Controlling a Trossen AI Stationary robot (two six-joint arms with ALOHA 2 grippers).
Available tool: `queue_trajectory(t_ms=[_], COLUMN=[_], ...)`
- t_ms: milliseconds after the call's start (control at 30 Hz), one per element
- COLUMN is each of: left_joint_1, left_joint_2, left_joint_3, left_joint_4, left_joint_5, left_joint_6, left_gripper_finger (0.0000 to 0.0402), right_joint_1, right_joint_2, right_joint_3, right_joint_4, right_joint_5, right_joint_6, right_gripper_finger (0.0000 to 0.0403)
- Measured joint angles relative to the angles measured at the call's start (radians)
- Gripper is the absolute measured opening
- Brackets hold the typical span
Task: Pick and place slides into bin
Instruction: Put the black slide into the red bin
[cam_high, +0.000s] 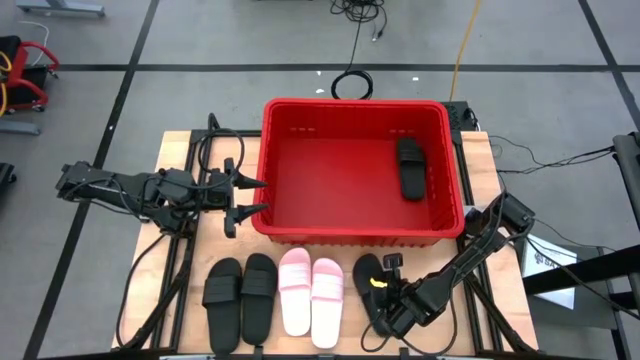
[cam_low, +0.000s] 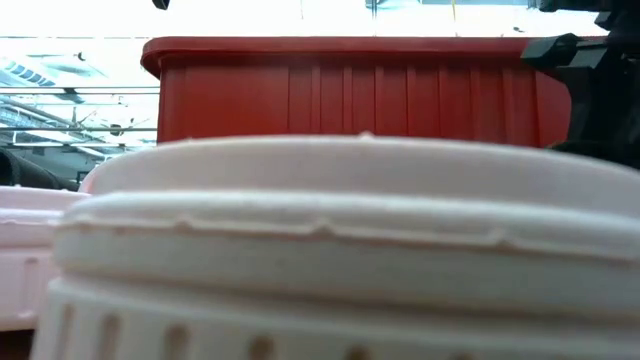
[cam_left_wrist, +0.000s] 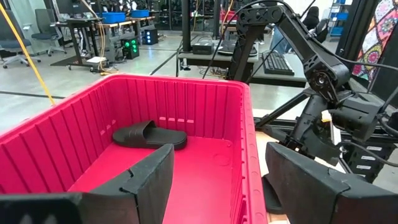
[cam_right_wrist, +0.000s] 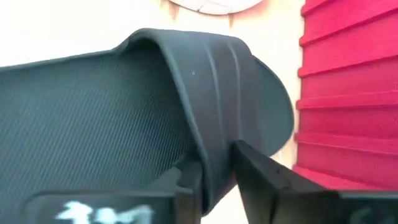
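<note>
Right claw (cam_right_wrist: 214, 180) pinched narrow on black slide (cam_right_wrist: 124, 112) strap; left claw (cam_left_wrist: 217, 180) wide, empty.

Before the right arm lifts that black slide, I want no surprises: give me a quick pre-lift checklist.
1. Right gripper on the strap of the black slide: ok, fingers pinch it.
2. Grip fully tight: cannot tell.
3. Room in the bin: ok, only one slide in the bin.
4. Left gripper out of the way: ok, open at the bin's left wall.
5. Remaining four slides undisturbed: ok, side by side on the table.
</note>
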Motion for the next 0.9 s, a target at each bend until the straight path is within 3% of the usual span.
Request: queue_trajectory(t_ms=[233, 600, 900], left_joint_1=[0.000, 0.000, 0.000], left_joint_2=[0.000, 0.000, 0.000], left_joint_3=[0.000, 0.000, 0.000], left_joint_4=[0.000, 0.000, 0.000], left_joint_5=[0.000, 0.000, 0.000], left_joint_6=[0.000, 0.000, 0.000], left_gripper_finger=[0.0255, 0.0255, 0.0255], right_joint_1=[-0.003, -0.011, -0.010], right_joint_2=[-0.001, -0.015, -0.138], right_joint_3=[-0.001, -0.002, -0.002], right_joint_4=[0.006, 0.016, 0.052], right_joint_5=[0.000, 0.013, 0.013], right_joint_6=[-0.029, -0.048, -0.114], right_gripper_finger=[0.0007, 0.0004, 0.0004])
